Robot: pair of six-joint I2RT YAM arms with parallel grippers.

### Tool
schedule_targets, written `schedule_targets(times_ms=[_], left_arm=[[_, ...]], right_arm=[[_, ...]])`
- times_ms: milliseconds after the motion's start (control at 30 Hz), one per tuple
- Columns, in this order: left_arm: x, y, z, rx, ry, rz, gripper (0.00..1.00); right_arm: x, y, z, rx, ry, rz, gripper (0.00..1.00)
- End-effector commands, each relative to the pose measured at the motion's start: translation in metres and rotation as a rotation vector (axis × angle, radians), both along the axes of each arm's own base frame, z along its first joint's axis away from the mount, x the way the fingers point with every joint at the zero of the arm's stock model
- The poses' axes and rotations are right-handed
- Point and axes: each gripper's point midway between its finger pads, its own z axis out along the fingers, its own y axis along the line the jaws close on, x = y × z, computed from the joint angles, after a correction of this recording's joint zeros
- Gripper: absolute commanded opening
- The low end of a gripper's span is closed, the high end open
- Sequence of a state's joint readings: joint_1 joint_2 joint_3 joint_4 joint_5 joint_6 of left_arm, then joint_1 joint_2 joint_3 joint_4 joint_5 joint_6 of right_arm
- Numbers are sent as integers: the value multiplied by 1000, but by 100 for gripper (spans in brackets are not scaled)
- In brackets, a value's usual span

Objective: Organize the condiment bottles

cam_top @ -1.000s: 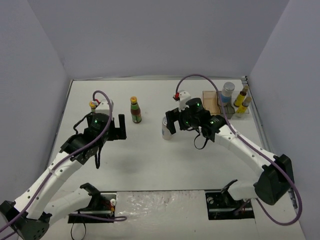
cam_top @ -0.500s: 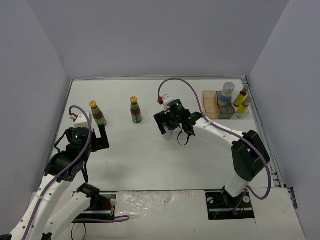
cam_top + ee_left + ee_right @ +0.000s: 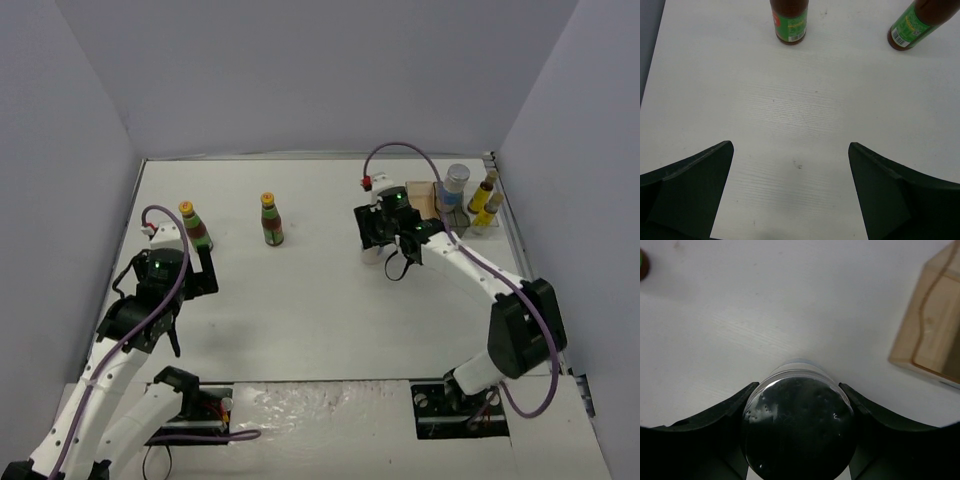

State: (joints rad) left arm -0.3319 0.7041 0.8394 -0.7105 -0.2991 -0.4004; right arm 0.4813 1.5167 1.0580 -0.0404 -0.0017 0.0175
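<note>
My right gripper (image 3: 376, 238) (image 3: 799, 386) is shut on a silver-topped white-blue cylinder (image 3: 797, 432) (image 3: 371, 255), both jaws pressed against its sides just below the lid. It is upright, a short way left of the tray (image 3: 422, 203) (image 3: 934, 325). My left gripper (image 3: 190, 277) (image 3: 790, 145) stands open and empty over bare table. Ahead of it stand two dark bottles with yellow caps and red-green labels, one (image 3: 194, 228) (image 3: 790, 22) close by, the other (image 3: 271, 221) (image 3: 918, 24) further right. A second cylinder (image 3: 456, 186) stands in the tray, and two yellow-labelled bottles (image 3: 484, 198) (image 3: 493, 212) stand just right of the tray.
The tray sits at the back right, close to the table's right edge (image 3: 520, 250). Walls close in the table at the back and on both sides.
My right gripper has closed on the cylinder and carried it rightward, nearer the tray. The left arm has drawn back toward the left, away from the bottles, its jaws still wide.
</note>
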Motion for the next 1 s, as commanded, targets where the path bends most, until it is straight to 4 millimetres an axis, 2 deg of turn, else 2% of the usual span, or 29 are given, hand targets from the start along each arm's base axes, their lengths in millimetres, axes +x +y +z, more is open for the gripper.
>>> schedule_targets(times_ms=[0,67,200,267,333,433,567,700,967], left_arm=[[11,-1,17,-13,-65,3,97],[11,-1,16,-15,-61,1,97],[10,0,17,-16,-67,5,97],[10,0,18,-19,-70,6,97],[10,0,18,-19,-70,7,97],[10,1,17,-16,-67,11,97],[9,1,18,-20,-70,12,97],[9,1,19,-21,-75,12,97],[10,0,17,-24,-69,4,97]], right_arm=[[44,-60,130,68,-329,-156,1],[54,-104,139,58,-329,-256,0],[76,-170,159,63,-364,-424,0],[86,-190,162,69,-366,-468,0],[96,-214,156,61,-357,-513,0],[111,-234,146,71,-340,-532,0],[123,-244,122,68,-293,-544,0],[133,-251,105,58,-288,-560,0],[141,-250,61,65,-225,-536,0]])
